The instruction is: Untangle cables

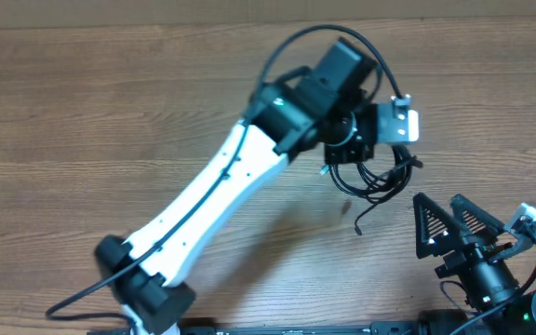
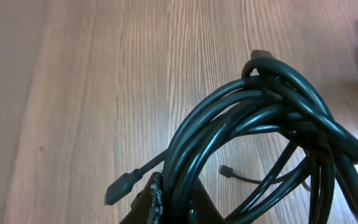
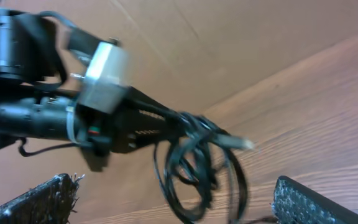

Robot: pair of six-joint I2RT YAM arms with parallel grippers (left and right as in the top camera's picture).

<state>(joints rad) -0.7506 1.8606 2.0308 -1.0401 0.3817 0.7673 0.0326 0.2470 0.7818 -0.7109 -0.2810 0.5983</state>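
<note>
Left pincer [image 2: 176, 205] was clamped tight on the cable bundle [image 1: 375, 177], biting a few strands at the loop's edge. The bundle hung below it over the right half of the desk [image 1: 110, 112], roughly midway between the back and front edges. From the right wrist view it looked lifted clear, loops dangling. My read: holding it up lets the coils sag apart so a free end shows. One plug end [image 2: 120, 186] stuck out beside the fingers. A thin tail [image 1: 361, 219] trailed toward the front edge. Right pincer [image 1: 449, 223] sat wide with nothing in it, near the front right corner, facing the bundle, near but apart. It looked staged to take a strand. The knot [image 2: 272, 81] atop the loop looked tight.
</note>
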